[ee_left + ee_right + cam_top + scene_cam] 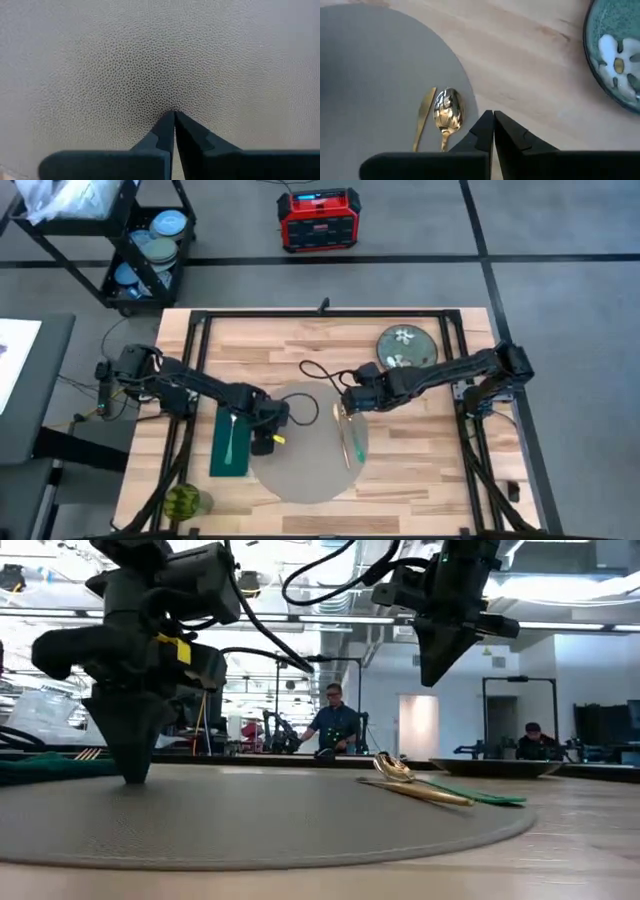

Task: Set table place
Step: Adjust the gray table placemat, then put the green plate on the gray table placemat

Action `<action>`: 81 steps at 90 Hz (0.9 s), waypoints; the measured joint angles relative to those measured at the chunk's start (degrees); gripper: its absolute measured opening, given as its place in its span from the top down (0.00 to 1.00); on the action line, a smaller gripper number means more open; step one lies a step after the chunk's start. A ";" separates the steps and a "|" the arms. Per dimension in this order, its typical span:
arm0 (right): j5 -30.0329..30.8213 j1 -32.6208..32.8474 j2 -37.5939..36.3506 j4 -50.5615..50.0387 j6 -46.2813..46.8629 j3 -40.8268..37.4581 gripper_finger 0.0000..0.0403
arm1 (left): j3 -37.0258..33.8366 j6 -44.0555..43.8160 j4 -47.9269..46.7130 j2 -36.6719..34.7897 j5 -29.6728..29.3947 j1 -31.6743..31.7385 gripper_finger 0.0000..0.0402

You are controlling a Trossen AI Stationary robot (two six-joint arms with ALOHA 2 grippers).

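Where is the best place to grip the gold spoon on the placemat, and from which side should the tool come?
Probably the handle, from straight above. The gold spoon lies flat on the placemat near its right edge, beside a gold knife. The handle is thin, so fingers set across it fit better than around the rounded bowl. The right tool, shut above the table, is closest.

Two dark, near-black jointed arms are seen, each trailed by looping black cables. A small yellow tag is carried on the left gripper (133, 775). Tapered, wedge-shaped dark fingers are borne by the right gripper (493, 116), mounted on a flat dark bar.
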 joint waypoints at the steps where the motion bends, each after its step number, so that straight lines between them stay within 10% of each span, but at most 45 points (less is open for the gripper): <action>1: 0.00 -0.05 0.00 0.01 -0.20 0.00 1.00 | 0.00 -0.01 -0.01 0.00 -0.03 0.15 1.00; 59: 4.13 -2.39 -1.91 -0.57 -3.02 -0.09 1.00 | 3.13 -3.60 -3.37 -0.54 -2.20 3.59 1.00; 81: 8.21 -4.85 -8.43 -22.72 7.03 -1.40 0.89 | 10.83 -5.25 -3.11 -8.73 -1.66 4.12 1.00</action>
